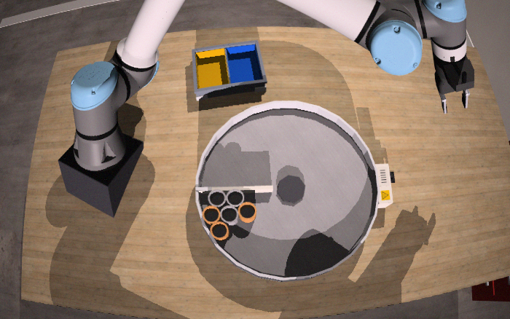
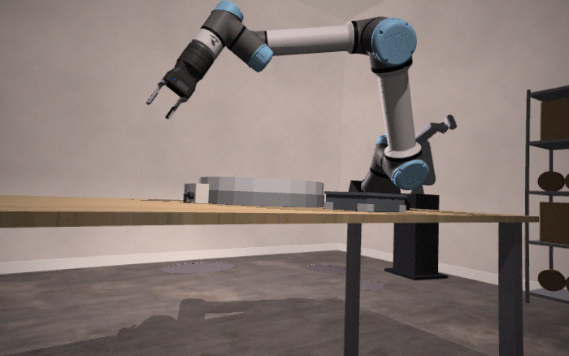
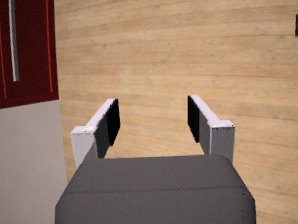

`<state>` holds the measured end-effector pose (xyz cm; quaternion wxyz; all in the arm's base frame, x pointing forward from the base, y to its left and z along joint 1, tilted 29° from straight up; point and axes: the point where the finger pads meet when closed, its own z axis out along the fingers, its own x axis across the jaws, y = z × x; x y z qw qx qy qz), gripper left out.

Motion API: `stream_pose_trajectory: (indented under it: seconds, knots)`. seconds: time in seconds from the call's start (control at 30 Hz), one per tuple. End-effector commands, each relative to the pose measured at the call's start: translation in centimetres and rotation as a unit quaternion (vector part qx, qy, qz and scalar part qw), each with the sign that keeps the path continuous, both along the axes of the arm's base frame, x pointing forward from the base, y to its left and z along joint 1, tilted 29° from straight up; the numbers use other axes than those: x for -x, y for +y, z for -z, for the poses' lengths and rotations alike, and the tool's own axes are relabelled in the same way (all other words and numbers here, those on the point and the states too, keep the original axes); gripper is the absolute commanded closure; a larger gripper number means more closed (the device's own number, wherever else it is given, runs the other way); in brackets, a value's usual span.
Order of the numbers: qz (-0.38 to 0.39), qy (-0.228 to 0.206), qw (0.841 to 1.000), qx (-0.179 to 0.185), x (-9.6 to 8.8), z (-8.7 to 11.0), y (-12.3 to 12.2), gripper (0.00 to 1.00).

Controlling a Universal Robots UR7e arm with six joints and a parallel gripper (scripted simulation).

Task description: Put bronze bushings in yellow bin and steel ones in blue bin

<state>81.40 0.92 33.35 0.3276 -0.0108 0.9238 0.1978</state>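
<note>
Several bushings stand in a tight cluster at the left edge of the round grey turntable (image 1: 319, 157) (image 2: 260, 191), just below a white bar (image 1: 240, 188). Three are bronze, among them one (image 1: 247, 212) on the right and one (image 1: 219, 230) at the bottom; three are steel, such as one (image 1: 216, 198) at the top left. The yellow bin (image 1: 209, 73) and the blue bin (image 1: 240, 67) sit side by side in a grey tray behind the turntable. My gripper (image 1: 454, 105) (image 2: 161, 105) (image 3: 153, 111) is open and empty, high above the table's far right corner.
The arm's base (image 1: 99, 176) stands on a black block at the table's left. A white control box (image 1: 384, 186) is fixed on the turntable's right rim. A dark hub (image 1: 290, 188) sits at the turntable's centre. A shelf rack (image 2: 547, 188) stands beyond the table.
</note>
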Motion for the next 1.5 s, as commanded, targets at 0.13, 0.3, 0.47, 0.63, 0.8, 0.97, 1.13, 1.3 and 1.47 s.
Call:
stream_pose_trajectory:
  seconds: [0.13,0.3,0.47,0.63,0.8,0.97,1.13,1.3,1.47]
  knots:
    - [0.0,-0.001,1.0,0.0,0.0,-0.1,0.0,0.0]
    - [0.0,-0.001,1.0,0.0,0.0,-0.1,0.0,0.0]
    - [0.0,-0.001,1.0,0.0,0.0,-0.1,0.0,0.0]
    - [0.0,-0.001,1.0,0.0,3.1,-0.5,-0.5,0.0]
    - [0.0,-0.001,1.0,0.0,5.2,-0.8,-0.8,0.0]
    - [0.0,-0.001,1.0,0.0,7.3,-1.1,-1.1,0.0]
    - [0.0,-0.001,1.0,0.0,9.4,-1.4,-1.4,0.0]
    - [0.0,-0.001,1.0,0.0,10.5,-1.6,-1.6,0.0]
    - [0.0,-0.001,1.0,0.0,13.6,-2.0,-2.1,0.0]
